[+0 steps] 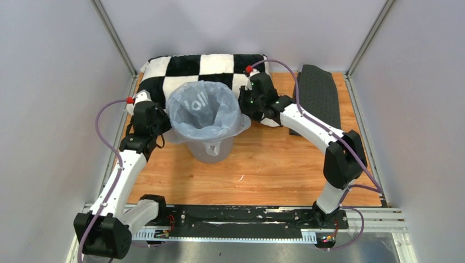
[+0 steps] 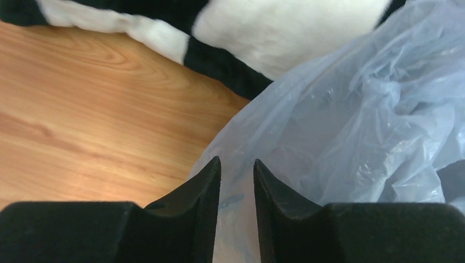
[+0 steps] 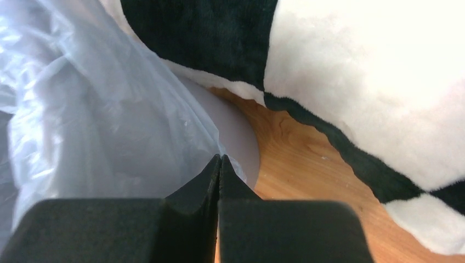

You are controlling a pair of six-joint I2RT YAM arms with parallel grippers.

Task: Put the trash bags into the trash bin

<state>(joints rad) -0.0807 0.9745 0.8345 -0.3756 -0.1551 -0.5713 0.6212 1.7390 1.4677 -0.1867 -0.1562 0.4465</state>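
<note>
**Item 1, overhead view only.** I see the whole layout: the trash bin (image 1: 211, 152) stands upright mid-table (image 1: 263, 172). The trash bags (image 1: 204, 112) sit as one pale blue film opened in the bin's mouth and spilling over the rim on all sides. A checkered pillow (image 1: 211, 64) lies behind the bin, and a dark mat (image 1: 321, 93) lies at the far right. Both arms reach to the bin, one at each side of the rim. Their fingers are too small here for me to read.

**Item 2, left wrist view only.** The left gripper (image 2: 237, 163) shows its two fingers narrowly apart. Bag film fills the gap and spreads to the right. I cannot tell whether the fingers pinch the film or merely straddle it. Bare wood and a pillow edge lie beyond.

**Item 3, right wrist view only.** The right gripper (image 3: 220, 159) has its fingers pressed fully together, tips at the bag's hanging edge against the grey bin wall. I cannot make out any film caught between them. The pillow lies close by on the right.
</note>
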